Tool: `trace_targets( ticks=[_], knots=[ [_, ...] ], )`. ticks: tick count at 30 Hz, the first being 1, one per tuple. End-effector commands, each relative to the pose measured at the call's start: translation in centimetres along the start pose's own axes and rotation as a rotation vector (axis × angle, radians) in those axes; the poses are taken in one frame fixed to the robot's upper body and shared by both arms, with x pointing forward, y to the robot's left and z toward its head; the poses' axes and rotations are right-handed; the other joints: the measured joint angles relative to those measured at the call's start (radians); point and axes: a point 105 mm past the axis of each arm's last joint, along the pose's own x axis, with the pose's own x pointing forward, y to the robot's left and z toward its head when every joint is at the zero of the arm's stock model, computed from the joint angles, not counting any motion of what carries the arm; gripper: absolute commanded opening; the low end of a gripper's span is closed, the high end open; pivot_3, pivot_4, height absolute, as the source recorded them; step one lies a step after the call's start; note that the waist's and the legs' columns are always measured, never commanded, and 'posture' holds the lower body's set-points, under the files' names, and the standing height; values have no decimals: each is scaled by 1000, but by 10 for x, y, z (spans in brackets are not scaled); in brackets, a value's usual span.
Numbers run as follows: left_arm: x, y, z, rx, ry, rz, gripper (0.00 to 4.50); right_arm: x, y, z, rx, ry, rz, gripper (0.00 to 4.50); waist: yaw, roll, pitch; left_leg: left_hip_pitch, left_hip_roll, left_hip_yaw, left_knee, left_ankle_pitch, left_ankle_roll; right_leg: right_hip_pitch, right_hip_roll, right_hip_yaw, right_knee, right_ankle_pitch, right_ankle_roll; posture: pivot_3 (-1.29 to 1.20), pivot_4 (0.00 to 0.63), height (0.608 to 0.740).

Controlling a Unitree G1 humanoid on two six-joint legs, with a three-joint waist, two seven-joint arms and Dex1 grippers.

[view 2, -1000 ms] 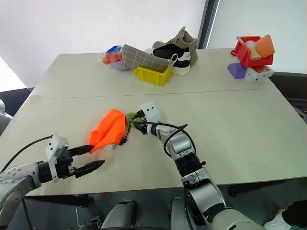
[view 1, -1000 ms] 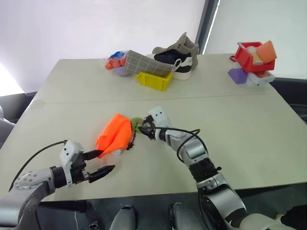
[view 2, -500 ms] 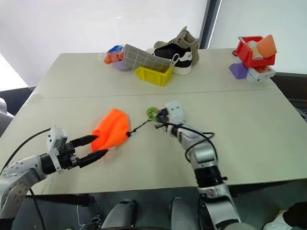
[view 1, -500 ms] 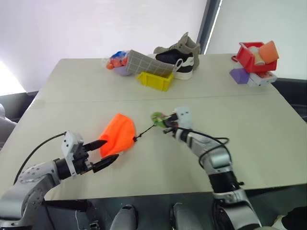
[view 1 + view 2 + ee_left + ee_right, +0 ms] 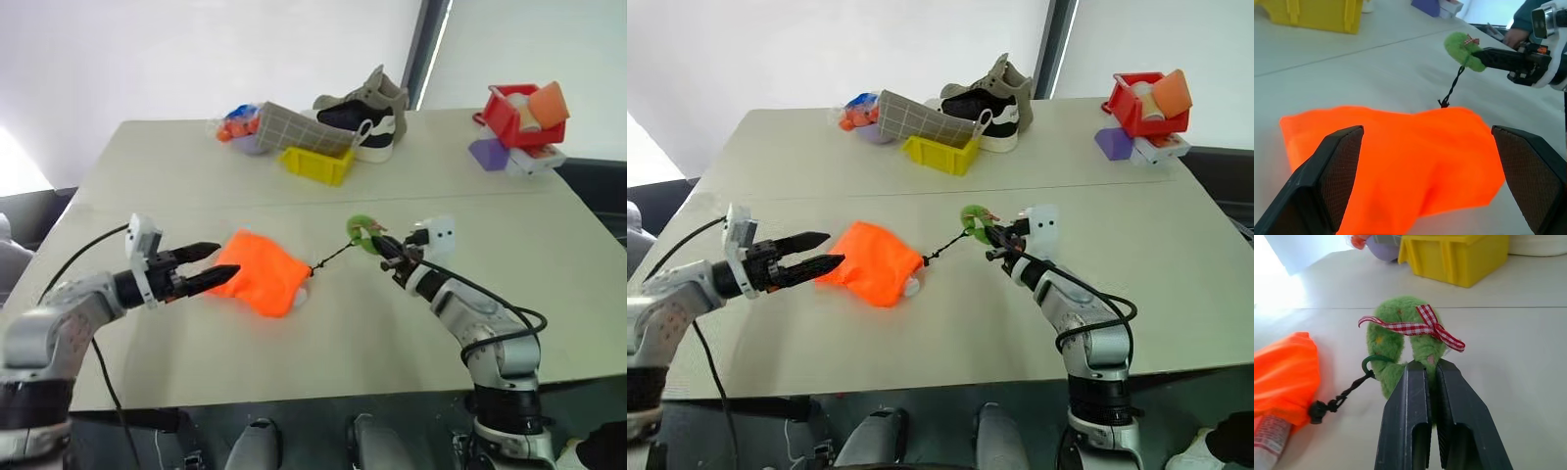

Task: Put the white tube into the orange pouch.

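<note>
You will find the white tube (image 5: 1266,443) at the mouth of the orange pouch (image 5: 263,273). In the right wrist view its reddish-printed end pokes out from under the orange fabric, and in the right eye view a small white tip (image 5: 911,287) shows at the pouch's lower right edge. How much of the tube sits inside cannot be told.

The pouch lies on the table (image 5: 333,186), left of centre in the head views. A thin black cord (image 5: 331,258) runs from its right corner, up and to the right, to a fuzzy green ring (image 5: 361,232) tied with a red-checked ribbon (image 5: 1415,325).

Your right hand (image 5: 1426,382) is clamped on that green ring, fingers pressed together on the plush, just right of centre in the head views. The ring is held clear above the table and the cord looks stretched.

Your left hand (image 5: 217,265) is spread wide, at the left of the frame. Its two black fingers (image 5: 1334,169) hover above the table by the pouch's left end; the left wrist view shows the orange fabric between them. They do not touch it.

Along the far edge of the table stand a yellow bin (image 5: 314,164), a grey sneaker (image 5: 364,113) and a grid-patterned item (image 5: 299,129). A red bin (image 5: 512,117) sits at upper right, holding an orange block (image 5: 547,102).
</note>
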Motion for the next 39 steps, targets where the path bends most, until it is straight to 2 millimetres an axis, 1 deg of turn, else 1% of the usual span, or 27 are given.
trace_targets(
  ticks=[1,4,7,13,15,17,21,24,35,38,39],
  knots=[
    [23,-6,8,92,14,-97,4500,-3,14,22,-27,-87,66,34,0,-1,0,0,0,0,0,0,0,0,0,0,0,0,0,0,150,740],
    [53,-19,8,156,49,-215,4500,-5,21,31,-25,-132,115,34,2,-1,0,0,0,0,0,0,0,1,0,0,0,1,-2,0,150,740],
    [74,-25,7,210,74,-279,4500,-11,23,44,-8,-191,144,34,-1,-1,0,0,0,0,0,0,0,1,0,0,-1,2,-2,0,150,740],
    [97,-30,1,262,109,-343,4500,-21,23,64,21,-276,160,34,-4,-1,0,1,0,0,0,0,0,0,1,0,1,1,-1,0,150,740],
    [105,-30,-4,285,128,-345,4500,-24,28,68,25,-295,189,34,-2,-1,0,0,0,0,0,0,0,1,1,0,1,0,1,0,150,740],
    [114,-33,-4,269,116,-354,4500,-27,36,70,34,-306,234,34,-1,-1,0,0,0,0,0,0,0,1,1,0,1,0,2,0,150,740],
    [120,-38,-2,261,101,-368,4500,-28,41,71,37,-309,258,34,0,-1,0,0,0,0,0,0,0,1,1,0,1,0,2,0,150,740],
    [125,-34,-4,293,116,-343,4500,-28,43,73,39,-317,275,34,-2,-1,0,0,0,0,0,0,0,1,1,0,1,0,2,0,150,740],
    [129,-36,-6,324,117,-360,4500,-27,45,73,37,-314,286,34,0,-1,0,1,0,0,1,0,0,1,1,0,1,0,2,0,150,740],
    [129,-39,-5,314,111,-377,3600,-28,46,71,38,-308,286,0,-1,-1,0,1,0,0,1,0,0,1,1,0,1,0,3,0,150,740],
    [129,-39,-6,312,112,-384,3106,-28,46,71,38,-307,286,0,-1,-1,0,1,0,0,1,0,0,1,1,0,1,1,3,0,150,740]
  ],
)
